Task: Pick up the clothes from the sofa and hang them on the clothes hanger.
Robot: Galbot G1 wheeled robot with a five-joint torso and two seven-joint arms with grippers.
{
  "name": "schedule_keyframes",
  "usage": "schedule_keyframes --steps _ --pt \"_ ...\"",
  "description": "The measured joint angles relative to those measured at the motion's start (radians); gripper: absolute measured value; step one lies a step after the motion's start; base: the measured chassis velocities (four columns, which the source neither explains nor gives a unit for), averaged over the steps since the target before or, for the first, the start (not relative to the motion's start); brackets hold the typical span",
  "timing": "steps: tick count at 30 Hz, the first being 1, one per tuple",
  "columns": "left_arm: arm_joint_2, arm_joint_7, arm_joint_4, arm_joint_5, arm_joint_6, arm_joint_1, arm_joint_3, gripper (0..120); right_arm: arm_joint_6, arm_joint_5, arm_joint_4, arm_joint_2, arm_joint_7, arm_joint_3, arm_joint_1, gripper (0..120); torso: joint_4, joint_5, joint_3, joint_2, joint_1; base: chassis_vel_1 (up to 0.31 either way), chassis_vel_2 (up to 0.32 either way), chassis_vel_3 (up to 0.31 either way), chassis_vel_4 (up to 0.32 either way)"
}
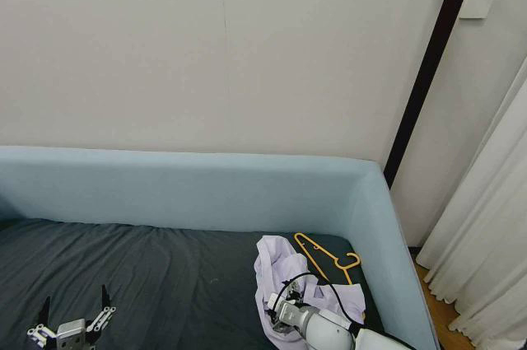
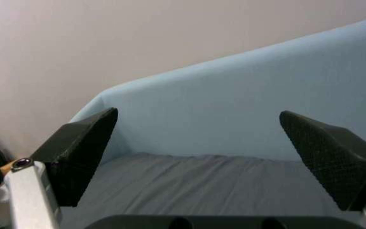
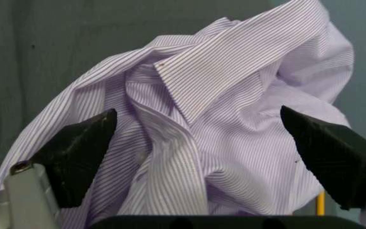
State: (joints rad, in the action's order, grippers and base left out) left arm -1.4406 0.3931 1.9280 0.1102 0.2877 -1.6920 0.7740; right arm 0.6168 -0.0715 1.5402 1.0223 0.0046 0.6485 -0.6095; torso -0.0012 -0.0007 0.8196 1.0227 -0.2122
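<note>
Right then, you had the right end effector (image 3: 196,114) poised close over the purple striped shirt (image 1: 276,261), its fingers (image 3: 81,152) spread wide to either side of the collar (image 3: 202,81) and pinching nothing. The shirt lay crumpled on the dark seat (image 1: 123,268) of the pale blue sofa (image 1: 206,193), near its right-hand end, with the orange hanger (image 1: 327,256) lying just beside it toward the back right corner. Your left end effector (image 1: 76,305) hung over the seat's front edge, well toward the left, likewise spread and holding nothing
</note>
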Motion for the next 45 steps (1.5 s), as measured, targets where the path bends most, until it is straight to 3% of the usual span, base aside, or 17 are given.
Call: schedule_keyframes --steps 5,7,20,24,30,36,40,41,43,45 --pt "0.000 0.000 0.002 0.000 -0.002 0.001 -0.001 100 0.038 0.009 -0.015 0.014 -0.044 -0.015 0.002 81 0.0000 -0.0001 0.000 0.000 0.000 0.000 0.000 0.000 0.000" --pt "0.000 0.000 0.000 0.000 -0.003 0.003 -0.001 100 0.023 0.015 -0.026 0.020 -0.052 -0.020 0.006 68 0.0000 0.0000 0.000 0.000 0.000 0.000 0.000 0.000 0.000" --pt "0.007 0.000 -0.018 -0.003 -0.004 0.014 -0.002 100 0.009 0.054 -0.017 0.009 -0.081 -0.029 -0.008 26 0.0000 -0.0001 0.000 0.000 0.000 0.000 0.000 0.000 0.000" --pt "0.011 0.000 -0.022 -0.004 -0.004 0.017 -0.004 100 -0.033 0.053 -0.014 -0.003 -0.078 -0.044 -0.016 6 0.0000 -0.0001 0.000 0.000 0.000 0.000 0.000 0.000 0.000" --pt "0.015 0.001 -0.026 -0.005 -0.004 0.018 -0.004 100 -0.096 0.031 0.000 -0.021 -0.061 -0.060 -0.025 0 0.0000 0.0001 0.000 0.000 0.000 0.000 0.000 0.000 0.000" --pt "0.019 0.001 -0.027 -0.006 -0.005 0.020 -0.007 100 -0.194 -0.077 0.076 -0.068 -0.029 -0.096 -0.040 0 0.0000 0.0000 0.000 0.000 0.000 0.000 0.000 0.000 0.000" --pt "0.031 -0.015 -0.034 -0.054 0.029 0.036 -0.019 100 -0.397 -0.256 0.143 -0.101 0.014 -0.153 -0.055 0 0.0000 -0.0001 0.000 0.000 0.000 0.000 0.000 0.000 0.000" --pt "0.031 -0.015 -0.034 -0.054 0.029 0.036 -0.019 100 -0.397 -0.256 0.143 -0.101 0.014 -0.153 -0.055 0 0.0000 -0.0001 0.000 0.000 0.000 0.000 0.000 0.000 0.000" --pt "0.041 -0.056 -0.035 -0.124 0.074 0.055 -0.029 100 -0.554 -0.318 0.152 -0.104 0.015 -0.187 -0.052 0 -0.0001 0.0001 0.000 0.000 0.000 0.000 0.000 0.000 0.000" --pt "0.053 -0.087 -0.039 -0.188 0.107 0.077 -0.044 100 -0.642 -0.373 0.171 -0.104 0.016 -0.219 -0.038 0 -0.0001 0.0001 0.000 0.000 0.000 0.000 0.000 0.000 0.000"
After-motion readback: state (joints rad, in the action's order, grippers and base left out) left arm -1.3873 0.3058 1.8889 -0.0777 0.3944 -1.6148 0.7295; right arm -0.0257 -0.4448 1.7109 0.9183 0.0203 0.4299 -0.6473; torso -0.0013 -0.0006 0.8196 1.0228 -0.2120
